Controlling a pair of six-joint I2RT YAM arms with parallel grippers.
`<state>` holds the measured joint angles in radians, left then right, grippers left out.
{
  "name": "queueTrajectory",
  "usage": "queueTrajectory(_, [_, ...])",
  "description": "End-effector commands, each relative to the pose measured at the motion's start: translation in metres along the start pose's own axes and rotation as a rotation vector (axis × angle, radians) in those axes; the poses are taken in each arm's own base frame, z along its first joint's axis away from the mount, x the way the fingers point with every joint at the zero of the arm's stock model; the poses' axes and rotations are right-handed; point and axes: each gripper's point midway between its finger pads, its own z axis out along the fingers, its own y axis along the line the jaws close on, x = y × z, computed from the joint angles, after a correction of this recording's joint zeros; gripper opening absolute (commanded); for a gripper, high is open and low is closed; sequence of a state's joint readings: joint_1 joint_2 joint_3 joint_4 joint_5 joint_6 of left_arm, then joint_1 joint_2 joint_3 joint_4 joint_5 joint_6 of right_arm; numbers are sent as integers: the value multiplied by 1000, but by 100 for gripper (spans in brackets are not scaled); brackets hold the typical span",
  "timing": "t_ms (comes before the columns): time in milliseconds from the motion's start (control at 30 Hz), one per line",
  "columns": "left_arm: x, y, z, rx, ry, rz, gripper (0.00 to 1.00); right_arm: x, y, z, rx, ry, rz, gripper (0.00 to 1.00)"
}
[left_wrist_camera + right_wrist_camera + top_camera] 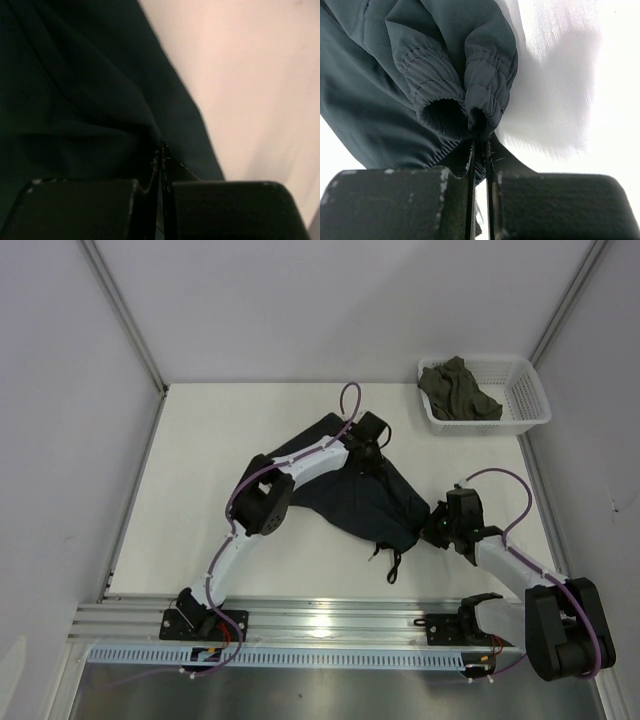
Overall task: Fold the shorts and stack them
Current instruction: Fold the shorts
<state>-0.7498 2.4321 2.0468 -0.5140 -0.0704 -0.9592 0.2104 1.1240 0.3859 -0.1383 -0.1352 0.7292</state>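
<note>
Across the middle of the white table the shorts lie in a dark, rumpled spread, well apart from the basket in the upper right. Both arms have hold of them: the left gripper is pinched tight on a fabric edge at the top of the heap, and the right gripper is clamped on the gathered elastic edge at the lower right. For a clean fold I'd lift both corners level, draw the cloth taut, and watch that the drawstring cords don't get trapped underneath.
</note>
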Motion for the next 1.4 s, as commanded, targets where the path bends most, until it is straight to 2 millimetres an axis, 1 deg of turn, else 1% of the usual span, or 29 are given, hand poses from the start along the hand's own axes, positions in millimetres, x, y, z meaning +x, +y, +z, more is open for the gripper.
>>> queueTrajectory(0, [-3,-4,6,14,-1,17,1,5,-9,-3,53,18,-9,0])
queueTrajectory(133, [-6,-6,9,29,-4,30,23,1,-8,-12,52,-17,10,0])
queueTrajectory(167, [-11,-8,7,42,-9,28,40,-1,-6,-17,46,-31,12,0])
queueTrajectory(233, [-18,-15,1,82,-7,40,58,-3,-6,-23,52,-42,16,0])
queueTrajectory(300, [-31,-33,-16,154,-23,67,68,-7,-6,-28,59,-45,13,0])
queueTrajectory(333, [-39,-37,-25,163,-39,94,79,-7,-10,-30,83,-31,22,0])
queueTrajectory(367, [-52,-47,-45,175,-77,111,86,-9,-7,-32,74,-17,21,0])
queueTrajectory(433, [-70,-50,-68,170,-141,153,99,-10,-10,-35,83,7,18,0])
queueTrajectory(467, [-84,-55,-93,181,-188,162,99,-15,-7,-38,83,6,18,0])
queueTrajectory(500, [-93,-55,-106,187,-218,184,100,-16,-11,-41,98,12,14,0])
queueTrajectory(533, [-88,-41,-107,157,-205,194,99,-18,-11,-44,102,13,12,0])
queueTrajectory(567, [-92,-39,-118,159,-225,202,99,-24,-5,-49,91,8,12,0])
queueTrajectory(600, [-109,-50,-152,207,-302,218,99,-26,-3,-52,85,10,13,0])
queueTrajectory(633, [-90,-21,-140,151,-265,231,99,-25,-4,-56,94,28,18,0])
queueTrajectory(667, [-92,-17,-150,154,-291,233,99,-29,4,-60,75,44,19,0])
queueTrajectory(700, [-101,-23,-182,197,-348,239,99,-25,3,-63,81,75,29,0])
queueTrajectory(733, [-79,7,-166,156,-316,246,99,-27,4,-65,78,87,42,0])
queueTrajectory(767, [-78,11,-172,165,-336,244,99,-26,8,-68,66,112,55,0])
queueTrajectory(800, [-81,9,-194,198,-376,241,99,-27,12,-71,68,133,69,0])
queueTrajectory(833, [-57,39,-177,157,-334,241,99,-28,15,-74,62,144,75,0])
queueTrajectory(867, [-53,44,-178,164,-340,236,99,-31,20,-76,60,147,91,0])
queueTrajectory(900, [-26,72,-163,125,-285,237,99,-35,24,-82,69,148,106,0])
queueTrajectory(933, [-29,67,-168,164,-317,229,99,-39,28,-86,74,144,130,0])
queueTrajectory(1000, [-14,74,-161,173,-302,237,99,-42,29,-94,114,148,156,0])
queueTrajectory(1033, [3,91,-149,148,-265,243,99,-52,37,-99,107,130,162,0])
queueTrajectory(1167, [25,89,-129,156,-235,275,99,-67,52,-114,132,107,211,0])
queueTrajectory(1267, [30,80,-118,156,-218,286,99,-74,66,-121,114,94,205,0])
queueTrajectory(1300, [26,68,-119,173,-227,279,99,-72,68,-121,112,104,196,0])
queueTrajectory(1367, [24,67,-116,157,-229,271,99,-72,68,-119,127,108,194,0])
